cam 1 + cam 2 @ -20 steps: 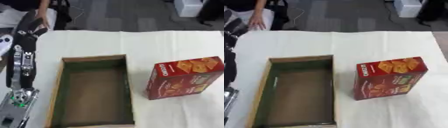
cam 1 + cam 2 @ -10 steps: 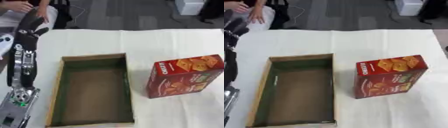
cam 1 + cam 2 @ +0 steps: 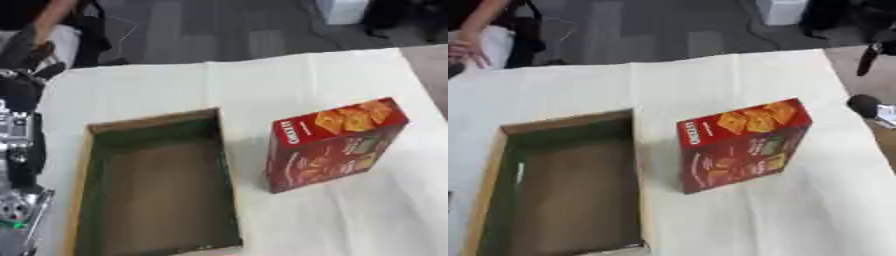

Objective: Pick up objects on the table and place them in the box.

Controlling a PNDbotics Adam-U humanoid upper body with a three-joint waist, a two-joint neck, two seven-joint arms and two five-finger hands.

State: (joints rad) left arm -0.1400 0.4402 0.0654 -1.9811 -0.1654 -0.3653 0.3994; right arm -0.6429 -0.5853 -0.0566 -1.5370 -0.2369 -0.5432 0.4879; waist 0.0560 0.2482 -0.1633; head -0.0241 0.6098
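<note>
Cracker box [image 3: 337, 144]: it is standing on its long narrow side on the white cloth, right of the box, narrow red side up and tilted a little, its short spine end facing the box. Nothing is touching it.

Box [image 3: 157, 182]: open, wooden rim, dark green inside walls, brown floor. It is sitting empty just left of the cracker box, with a narrow strip of cloth between them.

Step in hand: as I judge it, the reach is only beginning; the cracker box is waiting to be picked up, and nothing has gone in yet.

Left hand [image 3: 31, 52]: it is showing at the far left edge, raised above the table's far corner, well apart from the cracker box. It is open. The left arm [image 3: 19, 150] is running down the left edge beside the box.

Right hand: not clearly showing. A dark rounded shape [image 3: 864, 105] is sitting at the right edge of the right eye view; it is a fingertip of this hand.

Doing it well: gripping across the narrow width, thumb on one broad face and fingers on the other, is looking like the best hold. Lifting it clear of the near wall before moving left should avoid catching the rim.

Risk: the carton is probably light and slick, so it could be sliding on the cloth while the fingers are closing.

Table [image 3: 737, 220]: cloth-covered, bare apart from these two things.
</note>
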